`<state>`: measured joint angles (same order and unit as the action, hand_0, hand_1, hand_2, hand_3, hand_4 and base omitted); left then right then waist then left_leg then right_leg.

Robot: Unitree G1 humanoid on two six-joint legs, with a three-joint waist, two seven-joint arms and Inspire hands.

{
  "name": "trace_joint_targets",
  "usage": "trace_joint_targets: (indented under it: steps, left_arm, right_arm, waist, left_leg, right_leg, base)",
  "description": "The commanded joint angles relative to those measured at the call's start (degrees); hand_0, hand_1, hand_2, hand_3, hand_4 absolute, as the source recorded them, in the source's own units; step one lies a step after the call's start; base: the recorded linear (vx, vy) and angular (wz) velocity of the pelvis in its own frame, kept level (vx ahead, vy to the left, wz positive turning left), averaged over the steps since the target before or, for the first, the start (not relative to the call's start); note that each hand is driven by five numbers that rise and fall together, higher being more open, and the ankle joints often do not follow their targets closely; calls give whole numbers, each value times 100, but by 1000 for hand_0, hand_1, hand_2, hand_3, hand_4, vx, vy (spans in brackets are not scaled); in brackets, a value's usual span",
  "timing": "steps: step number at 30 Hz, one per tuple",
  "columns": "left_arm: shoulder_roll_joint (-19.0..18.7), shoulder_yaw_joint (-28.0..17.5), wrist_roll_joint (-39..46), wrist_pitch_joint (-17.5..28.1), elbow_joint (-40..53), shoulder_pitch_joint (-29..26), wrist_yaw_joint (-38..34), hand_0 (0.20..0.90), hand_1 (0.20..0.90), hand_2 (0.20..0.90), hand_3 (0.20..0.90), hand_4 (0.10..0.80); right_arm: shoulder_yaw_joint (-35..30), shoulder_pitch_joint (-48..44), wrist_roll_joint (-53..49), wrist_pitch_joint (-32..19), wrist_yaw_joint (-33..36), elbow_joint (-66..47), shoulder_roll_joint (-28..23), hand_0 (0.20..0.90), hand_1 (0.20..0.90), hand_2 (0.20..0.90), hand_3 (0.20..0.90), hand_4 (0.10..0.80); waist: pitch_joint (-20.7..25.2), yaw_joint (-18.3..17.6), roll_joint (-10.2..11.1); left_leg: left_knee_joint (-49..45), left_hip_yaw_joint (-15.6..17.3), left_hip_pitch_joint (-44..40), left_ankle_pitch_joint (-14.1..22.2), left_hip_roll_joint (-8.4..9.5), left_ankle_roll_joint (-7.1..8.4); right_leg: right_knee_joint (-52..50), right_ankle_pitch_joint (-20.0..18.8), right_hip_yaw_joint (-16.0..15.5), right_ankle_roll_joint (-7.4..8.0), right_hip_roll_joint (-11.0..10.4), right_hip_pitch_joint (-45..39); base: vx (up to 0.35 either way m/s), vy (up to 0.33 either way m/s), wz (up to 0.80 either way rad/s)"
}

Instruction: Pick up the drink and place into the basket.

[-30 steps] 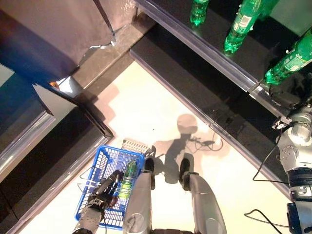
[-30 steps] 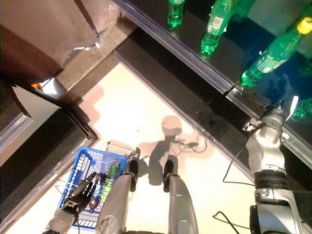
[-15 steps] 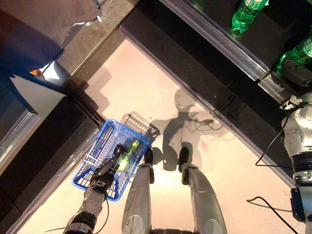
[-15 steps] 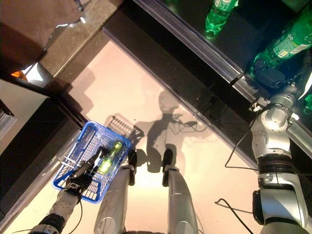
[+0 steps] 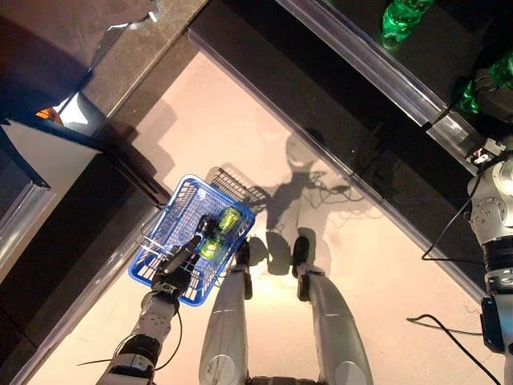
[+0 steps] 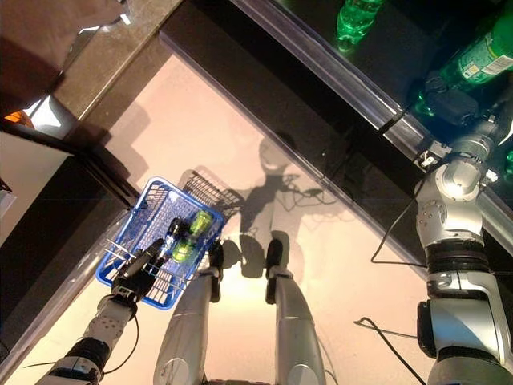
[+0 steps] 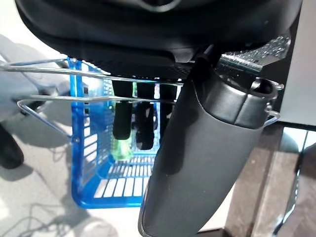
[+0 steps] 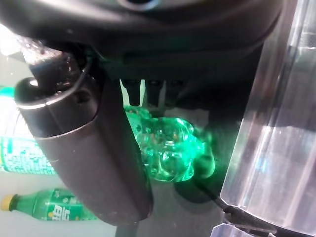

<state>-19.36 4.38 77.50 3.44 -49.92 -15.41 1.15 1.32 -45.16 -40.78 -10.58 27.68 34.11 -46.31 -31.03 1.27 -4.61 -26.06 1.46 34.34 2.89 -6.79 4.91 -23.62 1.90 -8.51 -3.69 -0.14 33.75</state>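
Your left hand [image 5: 178, 269] hangs low on the left, over the floor [image 5: 240, 136], with its fingers hooked round the wire handles [image 7: 59, 81] of the blue basket [image 5: 164, 241]. The left wrist view shows both thin wires crossing under the curled fingers [image 7: 122, 118], so the basket hangs from that hand. Inside it you already have a green bottle [image 5: 222, 228] lying on its side along the right wall, and a darker bottle [image 5: 203, 227] lies just to its left, touching it.

Your right hand [image 6: 449, 100] is up at the far right, reaching onto the dark shelf [image 5: 377, 76] with its pale front rail. In the right wrist view the thumb [image 8: 84, 148] and fingers [image 8: 148, 91] sit on either side of the drink [image 8: 168, 148], a green bottle seen from its knobbly base. You cannot tell from these views whether they actually grip it. The drink stands on the shelf, well apart from the basket.

More green bottles stand on the same shelf, one at the far edge [image 6: 358, 20] and others further along [image 8: 47, 210].
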Motion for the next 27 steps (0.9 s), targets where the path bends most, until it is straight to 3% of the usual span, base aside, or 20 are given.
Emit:
trace_joint_targets:
  steps: [1,2,15,21,27]
  left_arm:
    - [-634,-226,296,600,700,389,233,300,300,300,200,100]
    - [-622,-216,301,612,707,392,232,300,300,300,200,100]
    - [-325,-224,300,786,881,499,249,300,300,300,200,100]
    - [-171,-369,202,897,1017,616,250,300,300,300,200,100]
    - [-118,-554,59,970,1074,717,270,300,300,300,200,100]
  right_arm:
    - [161,-621,110,-628,43,-229,-800,354,354,354,263,163]
    - [161,-634,137,-650,67,-243,-804,300,300,300,200,100]
    - [-71,-376,1918,-822,1080,-1050,-813,300,300,300,200,100]
    - [-538,498,2891,-930,1385,-2141,-551,300,300,300,200,100]
    - [-848,1391,3341,-1112,1194,-2956,-87,300,300,300,200,100]
  waist:
    - [123,46,295]
    - [123,45,294]
    - [123,10,237]
    - [123,-109,241]
    - [123,-239,301]
  left_leg:
    - [-580,43,492,0,30,-6]
    - [-579,42,492,2,34,-5]
    - [-436,95,226,4,122,-53]
    - [-260,210,-98,38,178,-88]
    - [-47,311,-570,85,255,-131]
  right_leg:
    - [752,394,51,494,-189,-918]
    - [749,398,53,493,-191,-915]
    - [790,382,117,504,-246,-1058]
    - [955,273,204,571,-318,-1284]
    - [1220,89,342,662,-361,-1606]
  base:
    - [0,0,0]
    - [0,0,0]
    - [-31,38,2]
    - [-79,51,4]
    - [-56,7,-1]
